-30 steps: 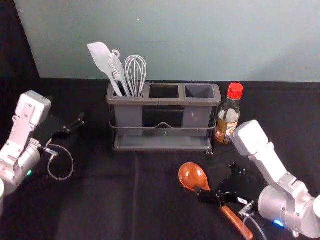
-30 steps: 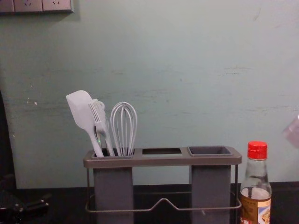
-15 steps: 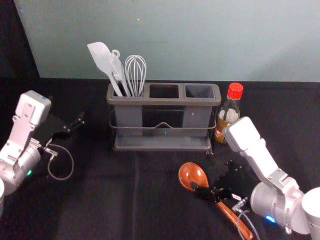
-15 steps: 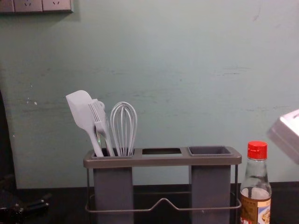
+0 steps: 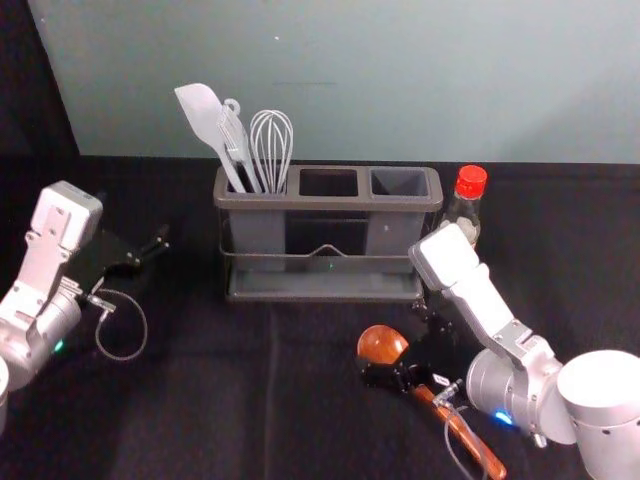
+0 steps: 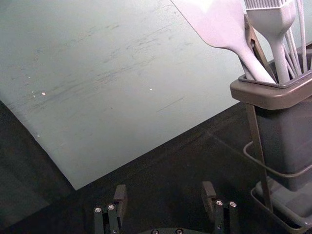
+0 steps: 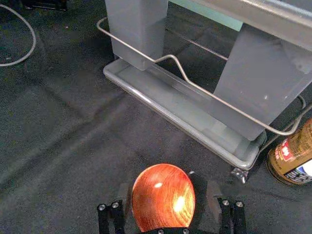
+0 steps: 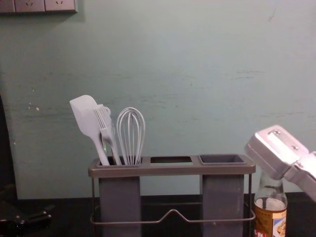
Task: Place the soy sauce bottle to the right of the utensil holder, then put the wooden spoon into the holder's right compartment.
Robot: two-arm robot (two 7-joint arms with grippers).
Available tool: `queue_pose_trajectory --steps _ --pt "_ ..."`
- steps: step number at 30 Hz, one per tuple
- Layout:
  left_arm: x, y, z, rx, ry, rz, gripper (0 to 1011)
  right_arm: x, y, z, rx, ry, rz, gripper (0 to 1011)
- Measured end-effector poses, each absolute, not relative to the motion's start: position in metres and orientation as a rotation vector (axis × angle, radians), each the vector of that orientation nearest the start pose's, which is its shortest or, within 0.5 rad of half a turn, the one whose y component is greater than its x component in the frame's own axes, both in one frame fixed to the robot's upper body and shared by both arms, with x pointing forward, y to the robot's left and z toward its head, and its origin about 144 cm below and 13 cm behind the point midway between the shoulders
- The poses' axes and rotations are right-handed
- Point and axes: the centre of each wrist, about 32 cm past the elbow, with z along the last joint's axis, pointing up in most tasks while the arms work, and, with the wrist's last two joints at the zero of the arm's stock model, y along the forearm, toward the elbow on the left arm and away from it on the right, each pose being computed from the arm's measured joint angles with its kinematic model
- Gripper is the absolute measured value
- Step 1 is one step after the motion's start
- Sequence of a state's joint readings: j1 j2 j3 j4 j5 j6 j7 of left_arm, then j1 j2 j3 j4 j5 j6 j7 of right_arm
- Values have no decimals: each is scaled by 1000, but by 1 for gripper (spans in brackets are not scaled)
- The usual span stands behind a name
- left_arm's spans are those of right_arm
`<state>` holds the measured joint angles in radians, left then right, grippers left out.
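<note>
Red-brown wood marks our spoon, lying on the black cloth in front of the utensil holder. Its long axis runs slantwise: the bowl end is farther from us and toward the left, the handle coming back toward us and to the right. The right gripper is clearly the nearer one, reaching in from the right side and over the spoon's neck. Its fingers stand apart with the bowl between them in the wrist view, and we see no grip on the wood. We judge the step in hand to be lining up for the grasp; closing should wait until both fingers flank a part narrow enough to hold. The right compartment lies beyond the bowl and slightly to its right, so the spoon will probably need lifting and tipping upright. The soy sauce bottle stands just right of the holder, so that half looks done.

What we can't make out: the neck is hidden under the gripper, and we cannot tell how high the fingers are above the cloth. The right arm covers the bottle's lower part in the head view. The left gripper is parked left of the holder, fingers apart.
</note>
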<state>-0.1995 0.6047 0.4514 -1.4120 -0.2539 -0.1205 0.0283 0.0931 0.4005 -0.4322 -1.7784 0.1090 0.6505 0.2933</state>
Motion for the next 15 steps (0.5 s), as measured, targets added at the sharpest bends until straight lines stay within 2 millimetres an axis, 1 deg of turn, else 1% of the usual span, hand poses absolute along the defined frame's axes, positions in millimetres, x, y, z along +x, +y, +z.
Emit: queue_pose_trajectory --steps 8,15 --pt "489 310 1140 304 -285 1248 1005 456 -192 1191 -610 147 -878 1004" --pt "489 310 1140 305 -285 1248 1005 458 -190 1186 -612 161 -872 1004"
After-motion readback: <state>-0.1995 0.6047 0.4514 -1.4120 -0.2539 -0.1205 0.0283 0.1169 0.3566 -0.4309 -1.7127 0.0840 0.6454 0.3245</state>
